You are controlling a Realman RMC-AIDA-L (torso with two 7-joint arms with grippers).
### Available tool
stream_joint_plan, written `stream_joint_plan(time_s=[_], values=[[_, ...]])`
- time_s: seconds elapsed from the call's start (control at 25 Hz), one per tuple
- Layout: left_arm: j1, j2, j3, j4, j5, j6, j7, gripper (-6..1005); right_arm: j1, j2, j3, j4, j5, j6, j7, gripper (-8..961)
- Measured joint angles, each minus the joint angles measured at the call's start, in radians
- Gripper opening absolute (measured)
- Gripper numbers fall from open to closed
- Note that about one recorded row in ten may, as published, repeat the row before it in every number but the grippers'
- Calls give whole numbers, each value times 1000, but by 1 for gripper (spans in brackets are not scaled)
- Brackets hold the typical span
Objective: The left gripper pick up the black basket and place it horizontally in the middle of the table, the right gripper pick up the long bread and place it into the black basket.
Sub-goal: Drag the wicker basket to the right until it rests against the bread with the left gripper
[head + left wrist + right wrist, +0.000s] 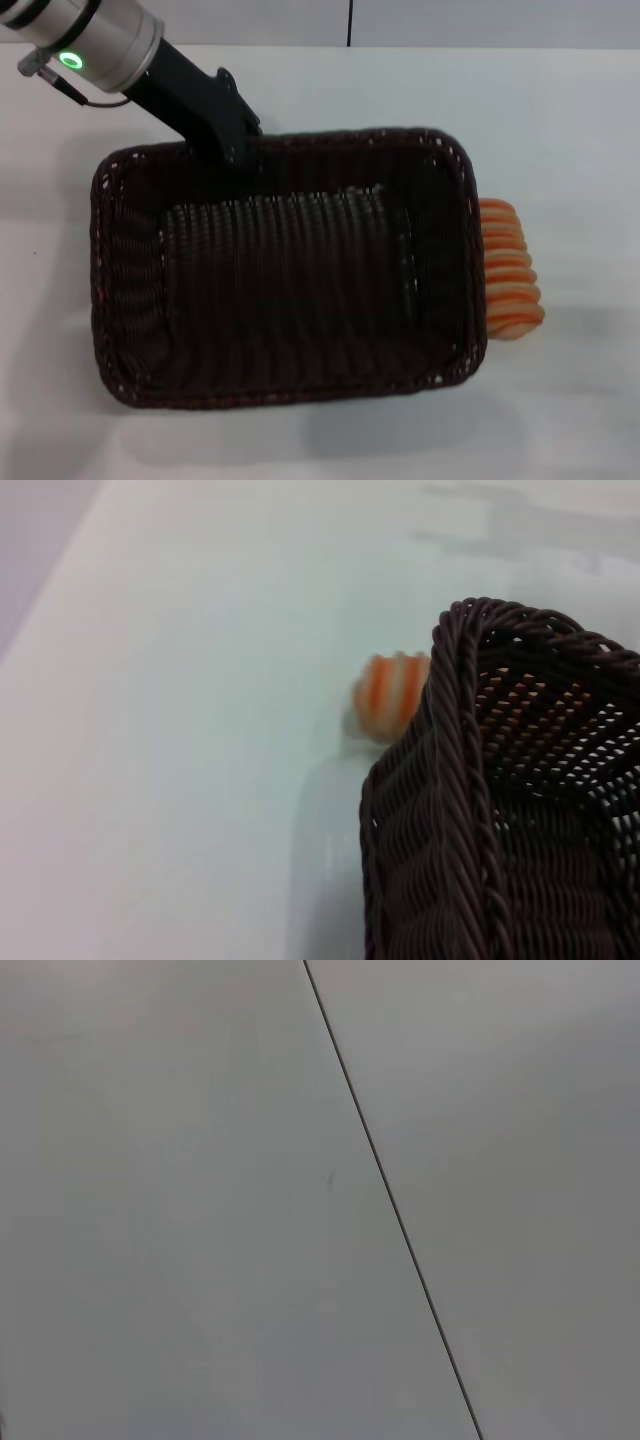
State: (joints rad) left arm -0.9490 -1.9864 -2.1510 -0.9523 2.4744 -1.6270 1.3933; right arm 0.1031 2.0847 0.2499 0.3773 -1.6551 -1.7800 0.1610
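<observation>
The black basket point(130, 330) lies lengthwise across the middle of the white table point(570, 120), its opening facing up and nothing in it. My left gripper point(240, 152), on the arm with the green ring light, is clamped on the basket's far rim just left of its middle. The long bread point(510, 280), orange with cream stripes, lies just beyond the basket's right end, and the rim partly covers it. The left wrist view shows the basket's braided rim point(465, 810) close up, with the bread point(385, 695) behind it. The right gripper is out of view.
The right wrist view shows only a pale flat surface with a thin dark seam point(390, 1210) running across it. White tabletop surrounds the basket on the left, front and right.
</observation>
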Motion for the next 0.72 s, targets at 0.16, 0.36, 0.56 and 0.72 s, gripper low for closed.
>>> stream_joint_plan(time_s=[0.16,0.36,0.56,0.72], values=[[-5,-8,20,19,7,-22,32,177,-6,0,-10,1,0,-12,0,791],[8,-35,87,-9,12,-12,32,177,-10,-1,-12,10,0,-17,0,791],[21,-71,114,-56,42,1,46,208,-14,-2,-12,14,0,-24,1,791],[19,-72,122,-63,41,15,47,233,-14,-2,-14,14,0,-24,1,792]])
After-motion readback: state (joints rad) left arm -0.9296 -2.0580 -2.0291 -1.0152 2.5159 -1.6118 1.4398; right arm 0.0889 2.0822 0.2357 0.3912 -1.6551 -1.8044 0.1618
